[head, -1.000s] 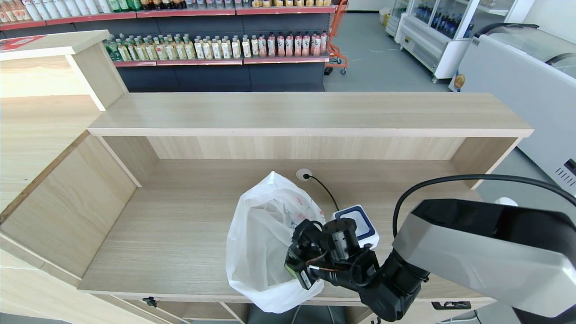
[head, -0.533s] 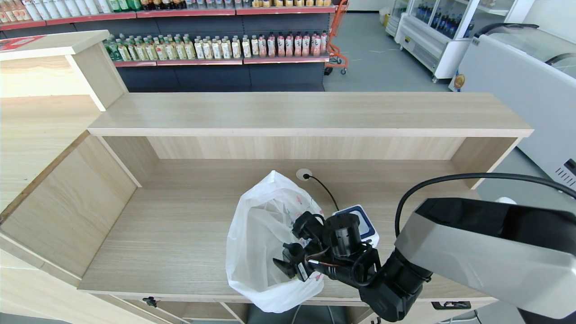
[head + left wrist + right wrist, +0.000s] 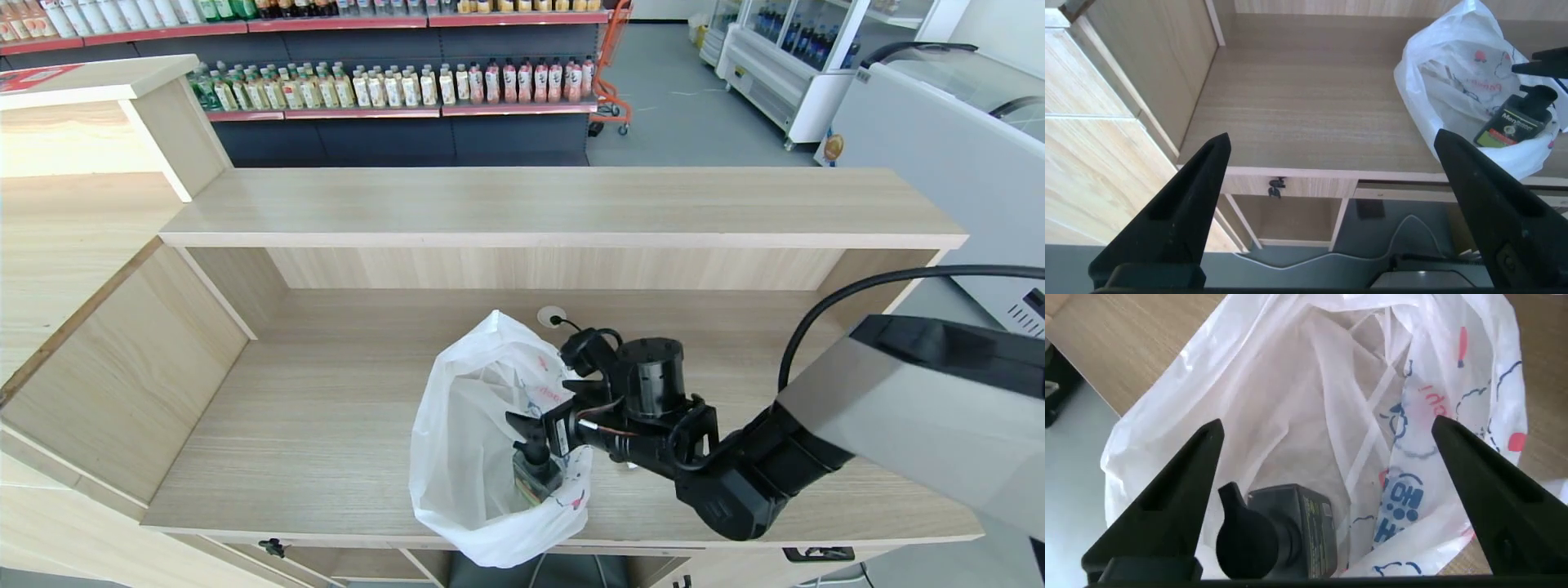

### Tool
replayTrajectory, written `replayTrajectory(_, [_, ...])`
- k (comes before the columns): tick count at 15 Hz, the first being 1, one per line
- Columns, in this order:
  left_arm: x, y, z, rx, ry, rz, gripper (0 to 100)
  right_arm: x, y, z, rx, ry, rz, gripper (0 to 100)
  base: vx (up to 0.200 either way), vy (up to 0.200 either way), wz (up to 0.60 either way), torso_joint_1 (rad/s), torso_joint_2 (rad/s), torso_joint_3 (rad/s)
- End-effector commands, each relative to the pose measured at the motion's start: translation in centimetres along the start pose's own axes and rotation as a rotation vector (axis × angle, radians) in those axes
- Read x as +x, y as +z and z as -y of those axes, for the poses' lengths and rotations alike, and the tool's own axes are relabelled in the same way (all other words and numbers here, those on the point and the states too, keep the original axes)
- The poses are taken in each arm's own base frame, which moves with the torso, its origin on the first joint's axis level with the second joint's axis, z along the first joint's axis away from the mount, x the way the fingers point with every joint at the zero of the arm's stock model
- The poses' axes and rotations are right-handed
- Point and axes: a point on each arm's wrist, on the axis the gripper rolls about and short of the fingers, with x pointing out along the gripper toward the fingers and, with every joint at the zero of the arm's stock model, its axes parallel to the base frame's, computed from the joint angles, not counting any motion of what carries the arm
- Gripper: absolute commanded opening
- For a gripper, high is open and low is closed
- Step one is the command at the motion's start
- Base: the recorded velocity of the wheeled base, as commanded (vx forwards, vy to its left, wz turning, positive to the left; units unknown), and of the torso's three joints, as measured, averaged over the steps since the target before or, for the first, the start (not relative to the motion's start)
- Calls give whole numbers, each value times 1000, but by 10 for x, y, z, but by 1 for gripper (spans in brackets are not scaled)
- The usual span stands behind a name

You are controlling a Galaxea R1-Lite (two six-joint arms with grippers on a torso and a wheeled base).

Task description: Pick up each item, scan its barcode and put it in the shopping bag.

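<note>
Leftmost, the left pincer (image 3: 1331,137) hangs in front of the near edge of the counter (image 3: 310,408), its fingers spread wide with nothing between them. Toward the lower middle of the head view, a white shopping bag (image 3: 461,408) stands open on the counter. Inside it, at its lower right, sits a dark bottle (image 3: 535,483) with a black pump top. Just right, the right pincer (image 3: 545,406) hovers over the bag's mouth, fingers wide apart, gripping nothing.

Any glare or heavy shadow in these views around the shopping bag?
Head view: even light, no glare on the shopping bag. Right wrist view: the right gripper shows as dark silhouette against the bright bag; the bottle lies shaded inside.
</note>
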Motion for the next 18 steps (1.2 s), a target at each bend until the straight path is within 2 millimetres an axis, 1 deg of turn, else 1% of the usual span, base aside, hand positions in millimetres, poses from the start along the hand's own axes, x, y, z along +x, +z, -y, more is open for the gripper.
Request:
replayTrajectory(1, [0, 0, 0, 0, 0, 0, 100, -21, 43, 24, 47, -61, 101, 100, 0, 0, 0, 0, 0, 0])
replayTrajectory(2, [0, 0, 0, 0, 0, 0, 100, -32, 58, 41, 61, -105, 128, 100, 0, 0, 0, 0, 0, 0])
replayTrajectory(3, [0, 0, 0, 0, 0, 0, 100, -46, 75, 56, 96, -142, 156, 100, 0, 0, 0, 0, 0, 0])
replayTrajectory(4, [0, 0, 0, 0, 0, 0, 100, -66, 93, 61, 133, -166, 184, 100, 0, 0, 0, 0, 0, 0])
replayTrajectory(5, [0, 0, 0, 0, 0, 0, 100, -87, 107, 64, 146, -186, 199, 100, 0, 0, 0, 0, 0, 0])
replayTrajectory(6, [0, 0, 0, 0, 0, 0, 100, -130, 119, 68, 152, -232, 197, 100, 0, 0, 0, 0, 0, 0])
replayTrajectory(7, [0, 0, 0, 0, 0, 0, 100, -147, 122, 67, 148, -248, 196, 100, 0, 0, 0, 0, 0, 0])
replayTrajectory(8, [0, 0, 0, 0, 0, 0, 100, -186, 116, 72, 130, -314, 168, 100, 0, 0, 0, 0, 0, 0])
replayTrajectory(10, [0, 0, 0, 0, 0, 0, 100, -219, 97, 80, 93, -403, 132, 100, 0, 0, 0, 0, 0, 0])
replayTrajectory(11, [0, 0, 0, 0, 0, 0, 100, -239, 84, 81, 93, -449, 112, 100, 0, 0, 0, 0, 0, 0])
replayTrajectory(12, [0, 0, 0, 0, 0, 0, 100, -252, 75, 79, 100, -474, 106, 100, 0, 0, 0, 0, 0, 0])
replayTrajectory(13, [0, 0, 0, 0, 0, 0, 100, -260, 69, 78, 106, -490, 101, 100, 0, 0, 0, 0, 0, 0])
replayTrajectory(14, [0, 0, 0, 0, 0, 0, 100, -274, 59, 72, 113, -508, 97, 100, 0, 0, 0, 0, 0, 0])
replayTrajectory(15, [0, 0, 0, 0, 0, 0, 100, -281, 52, 68, 116, -515, 94, 100, 0, 0, 0, 0, 0, 0])
replayTrajectory(18, [0, 0, 0, -2, 0, 0, 100, -294, 38, 60, 123, -525, 82, 100, 0, 0, 0, 0, 0, 0])
